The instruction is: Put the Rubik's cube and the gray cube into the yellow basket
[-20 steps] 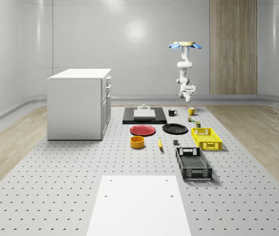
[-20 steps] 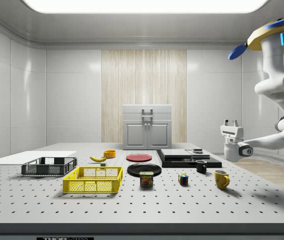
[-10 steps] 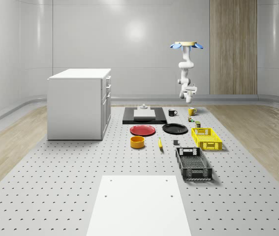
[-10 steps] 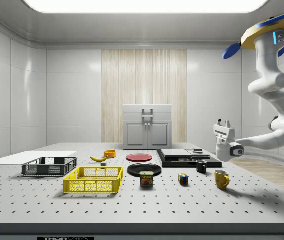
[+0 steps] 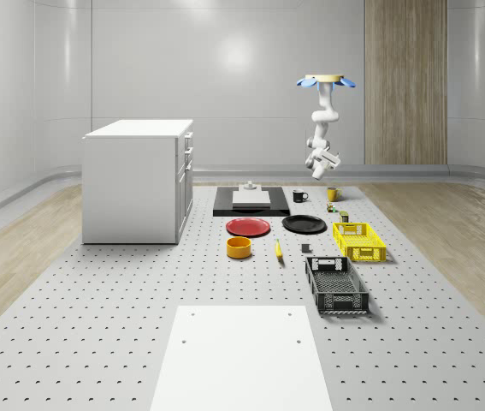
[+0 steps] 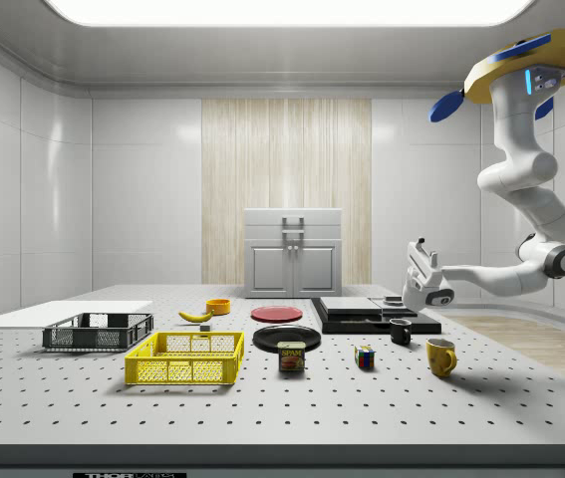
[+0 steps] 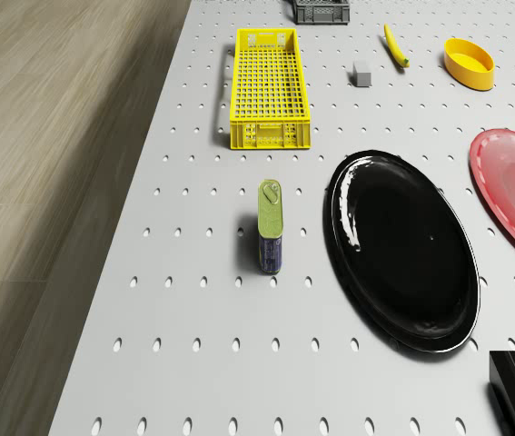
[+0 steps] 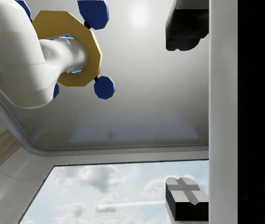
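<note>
Side view: Rubik's cube (image 6: 364, 357) rests on the table (image 6: 382, 408) between the can (image 6: 291, 357) and the yellow mug (image 6: 440, 356). Gray cube (image 7: 361, 74) lies near the yellow basket (image 7: 270, 89), outside it. My gripper (image 6: 420, 248) points upward, fingers spread, empty, above the black mug (image 6: 401, 332). My drone (image 6: 521, 68) hovers high beyond the mugs.

The drone (image 6: 516, 70) hovered high in the air above the far end of the tabletop (image 6: 382, 408). Its white arm (image 6: 521, 189) hung down, bent at the elbow, and reached sideways. The tool (image 6: 414, 251) pointed up toward the ceiling. Its two fingers (image 8: 184, 205) were spread apart and held nothing.
</note>
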Available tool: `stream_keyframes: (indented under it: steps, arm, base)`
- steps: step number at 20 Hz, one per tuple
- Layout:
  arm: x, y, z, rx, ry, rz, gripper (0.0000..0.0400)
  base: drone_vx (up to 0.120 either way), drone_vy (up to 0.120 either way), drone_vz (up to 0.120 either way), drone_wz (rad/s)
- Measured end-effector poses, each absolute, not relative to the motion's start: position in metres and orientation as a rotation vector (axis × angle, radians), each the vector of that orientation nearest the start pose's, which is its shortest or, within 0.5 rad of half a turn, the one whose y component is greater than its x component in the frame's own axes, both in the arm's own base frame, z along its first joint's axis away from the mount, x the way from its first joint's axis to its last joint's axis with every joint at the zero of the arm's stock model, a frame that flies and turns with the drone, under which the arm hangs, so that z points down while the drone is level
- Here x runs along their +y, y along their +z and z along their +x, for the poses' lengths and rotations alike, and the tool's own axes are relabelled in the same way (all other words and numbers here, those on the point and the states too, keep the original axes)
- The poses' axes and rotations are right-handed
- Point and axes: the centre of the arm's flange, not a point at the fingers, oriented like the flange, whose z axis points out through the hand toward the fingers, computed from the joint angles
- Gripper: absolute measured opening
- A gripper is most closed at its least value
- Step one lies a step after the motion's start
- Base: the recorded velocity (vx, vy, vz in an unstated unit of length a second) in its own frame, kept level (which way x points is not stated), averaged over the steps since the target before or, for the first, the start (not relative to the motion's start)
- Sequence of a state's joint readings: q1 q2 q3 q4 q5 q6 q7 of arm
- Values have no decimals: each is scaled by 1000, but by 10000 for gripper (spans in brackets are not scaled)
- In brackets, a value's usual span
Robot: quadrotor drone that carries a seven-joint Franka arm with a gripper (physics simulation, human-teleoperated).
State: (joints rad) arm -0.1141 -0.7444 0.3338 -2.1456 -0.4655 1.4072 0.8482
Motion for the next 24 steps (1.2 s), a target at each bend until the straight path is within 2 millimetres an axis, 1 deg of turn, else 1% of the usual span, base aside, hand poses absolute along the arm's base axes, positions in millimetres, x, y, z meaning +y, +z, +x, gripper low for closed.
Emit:
stream_keyframes:
  steps: [1, 3, 5, 6, 7, 9, 10, 12, 14, 17, 19, 24]
  arm:
    - [71, 661, 302, -919, 447, 2205, 400]
    - [87, 639, 302, -816, 535, 1952, 400]
    - [97, 609, 303, -693, 619, 1650, 400]
    - [99, 591, 304, -627, 656, 1488, 400]
    - [97, 574, 304, -560, 689, 1324, 400]
    - [86, 544, 305, -432, 736, 1010, 400]
    - [78, 531, 306, -374, 752, 869, 400]
    - [61, 513, 306, -275, 772, 628, 400]
    - [45, 503, 307, -198, 781, 446, 400]
    - [27, 496, 307, -119, 786, 262, 400]
    - [19, 493, 307, -85, 786, 183, 400]
    - [8, 491, 307, -36, 785, 74, 400]
  base:
    - [120, 0, 0, 0]
    - [120, 0, -120, 0]
    - [120, 0, -120, 0]
    - [120, 0, -120, 0]
    - [120, 0, -120, 0]
    - [120, 0, -120, 0]
    - [120, 0, -120, 0]
    - [120, 0, -120, 0]
    - [120, 0, -120, 0]
    - [120, 0, -120, 0]
    - [120, 0, -120, 0]
    - [120, -120, -120, 0]
